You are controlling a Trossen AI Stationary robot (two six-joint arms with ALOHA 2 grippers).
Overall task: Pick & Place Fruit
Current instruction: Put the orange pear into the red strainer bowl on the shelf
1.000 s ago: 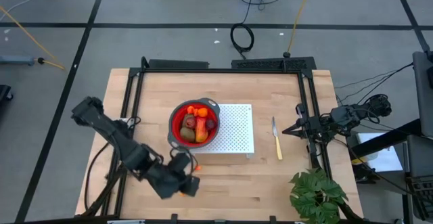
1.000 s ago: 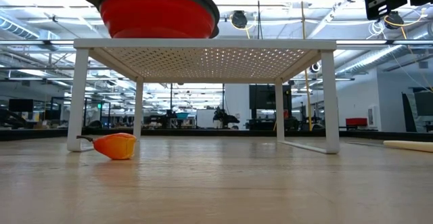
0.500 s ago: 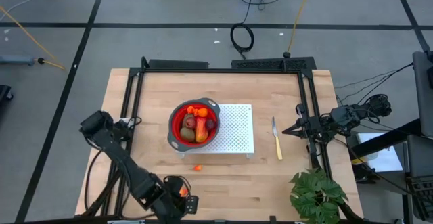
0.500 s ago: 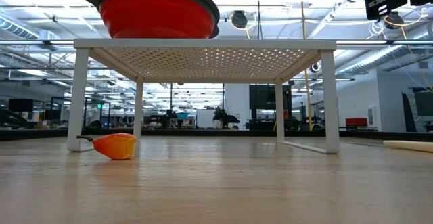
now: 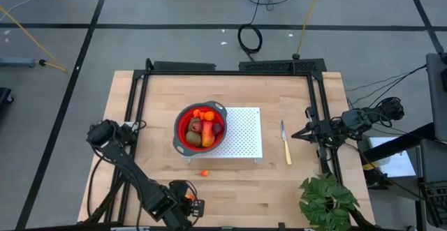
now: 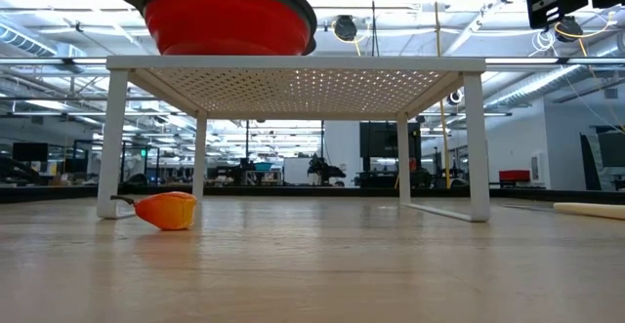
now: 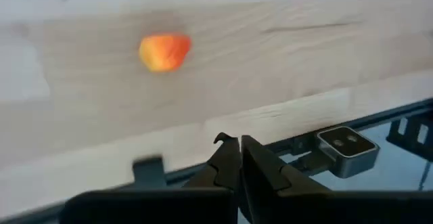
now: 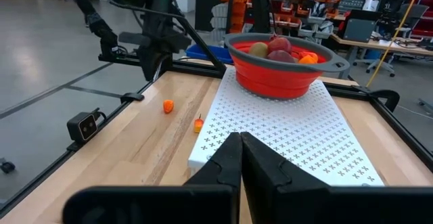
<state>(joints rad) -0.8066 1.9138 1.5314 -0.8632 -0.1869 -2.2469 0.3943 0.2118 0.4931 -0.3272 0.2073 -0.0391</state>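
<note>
Most of the fruit [image 5: 201, 128] is already sitting in the red bowl [image 5: 180, 135], which is up on the white perforated rack [image 5: 242, 137] mid-table. One small orange bit [image 5: 203, 172] is loose on the wood, just near-side of the rack's left end. The right wrist view shows a second bit [image 8: 198, 123] farther out on the wood, which from above shows as an orange patch under the left gripper.

The left gripper [image 5: 190, 206] is at the near edge of the table, left of centre, jaws closed and holding nothing. The right gripper [image 5: 294, 135] is parked at the right edge by the knife [image 5: 286, 144], also closed and empty.

So the job looks like grabbing that stray bit with the left arm. My take: open the jaws before coming down, line up straight over the bit, and straddle it so it doesn't skitter off when the fingers close. It looks tiny and probably rolls easily. Then lift high enough to clear the bowl rim before letting go.
</note>
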